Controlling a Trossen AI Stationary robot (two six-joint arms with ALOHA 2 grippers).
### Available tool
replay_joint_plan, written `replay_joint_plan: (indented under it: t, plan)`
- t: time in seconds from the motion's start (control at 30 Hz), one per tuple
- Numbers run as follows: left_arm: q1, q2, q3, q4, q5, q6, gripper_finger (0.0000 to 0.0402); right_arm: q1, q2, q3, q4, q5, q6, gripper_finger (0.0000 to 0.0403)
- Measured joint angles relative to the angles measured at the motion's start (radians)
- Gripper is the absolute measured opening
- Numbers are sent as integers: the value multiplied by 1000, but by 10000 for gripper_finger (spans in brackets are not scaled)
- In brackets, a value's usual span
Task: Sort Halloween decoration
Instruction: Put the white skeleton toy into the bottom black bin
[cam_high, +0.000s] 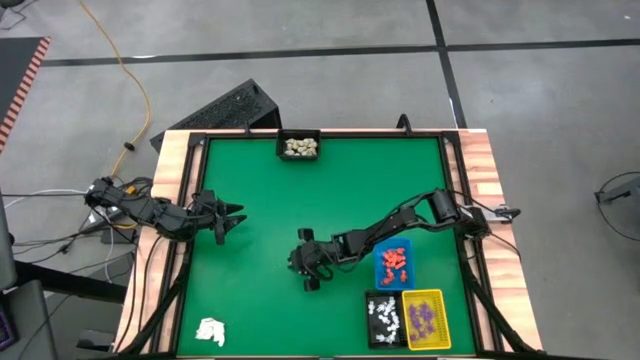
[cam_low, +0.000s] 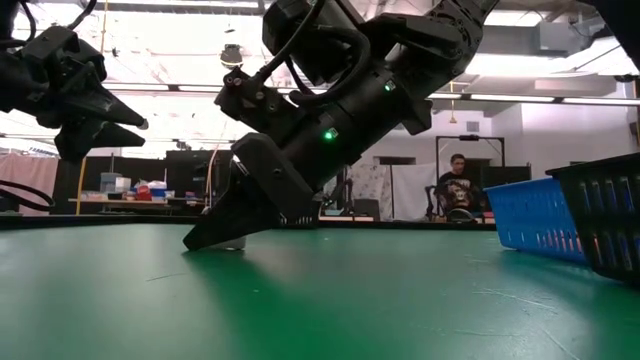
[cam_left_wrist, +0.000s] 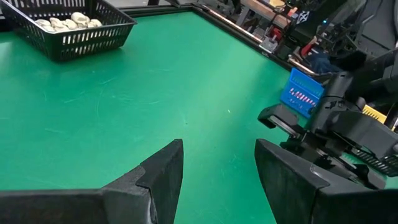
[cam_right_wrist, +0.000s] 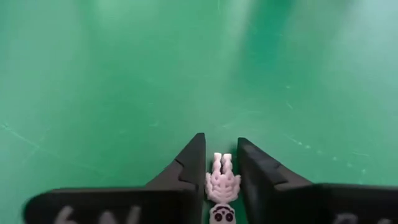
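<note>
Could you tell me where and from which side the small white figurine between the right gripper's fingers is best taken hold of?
Probably across its narrow body, coming down from above. In the right wrist view the white figurine lies flat on the green mat, lengthwise between the right gripper fingers, so they flank its long sides.

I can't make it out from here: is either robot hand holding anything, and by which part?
The right hand, down at the green table, has a tiny white skeleton figurine between its fingers, flanking its body and legs. The left hand holds nothing.

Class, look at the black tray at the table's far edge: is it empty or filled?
Filled: the black tray holds a heap of cream pieces covering its floor.
</note>
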Motion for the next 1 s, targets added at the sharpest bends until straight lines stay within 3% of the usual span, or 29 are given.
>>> replay_joint_plan:
  t: [0.27, 0.5, 0.77, 1.0]
  plan:
    - [0, 0, 0, 0, 0, -8, 189, 3, -39, -4, -4, 11, 19, 15]
    - [0, 0, 0, 3, 0, -12, 189, 39, -249, -3, -144, 7, 6, 9]
    - [0, 0, 0, 2, -3, -14, 189, 159, -487, -3, -455, 9, 97, 1]
    - [0, 0, 0, 2, -4, -13, 189, 204, -487, -5, -522, 268, 161, 12]
